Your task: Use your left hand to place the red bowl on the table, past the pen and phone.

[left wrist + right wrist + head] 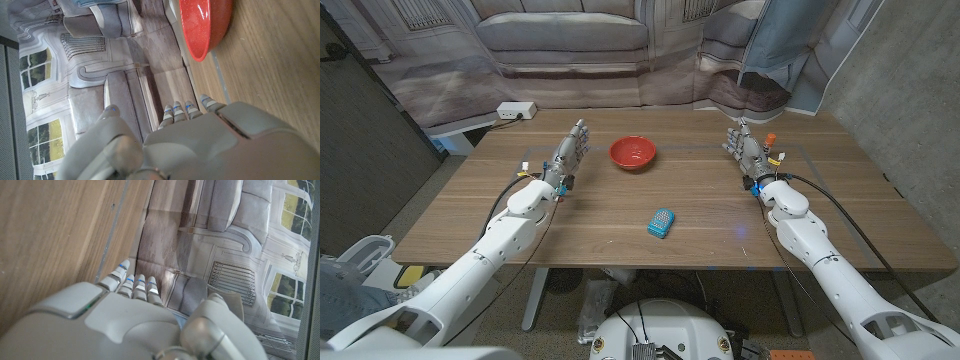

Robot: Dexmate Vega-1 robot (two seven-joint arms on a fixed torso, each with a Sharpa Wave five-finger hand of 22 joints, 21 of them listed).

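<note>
The fingers of our left hand reach out straight, side by side, and hold nothing; the fingers of our right hand do the same. Under them we see the big wooden table. Behind it hangs a backdrop with a sofa printed on it. Our two hands sit over the far part of the table, one on each side, well apart. The red bowl stands upright on the table between them, nearer to our left hand and not touching it. Closer to us lies a small blue phone, alone on the wood. A white power strip sits on the table's far left corner.
</note>
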